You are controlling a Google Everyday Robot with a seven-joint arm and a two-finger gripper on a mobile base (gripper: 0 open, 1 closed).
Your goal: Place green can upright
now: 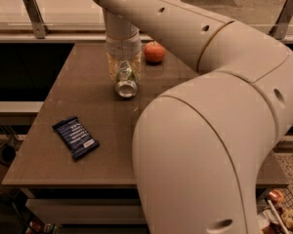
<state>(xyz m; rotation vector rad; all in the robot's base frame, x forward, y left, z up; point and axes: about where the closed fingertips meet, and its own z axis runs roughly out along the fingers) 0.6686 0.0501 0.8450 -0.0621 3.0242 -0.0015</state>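
The green can (125, 78) lies on its side on the brown table (88, 96), toward the back middle, with one shiny silver end facing me. My gripper (123, 66) comes straight down from the white arm and sits right over the can's far part, at or around it. The can's far end is hidden behind the gripper.
A red apple (155, 52) sits on the table just right of the gripper. A dark blue snack packet (75, 137) lies flat at the front left. My large white arm (210, 130) covers the table's right half. A railing runs behind the table.
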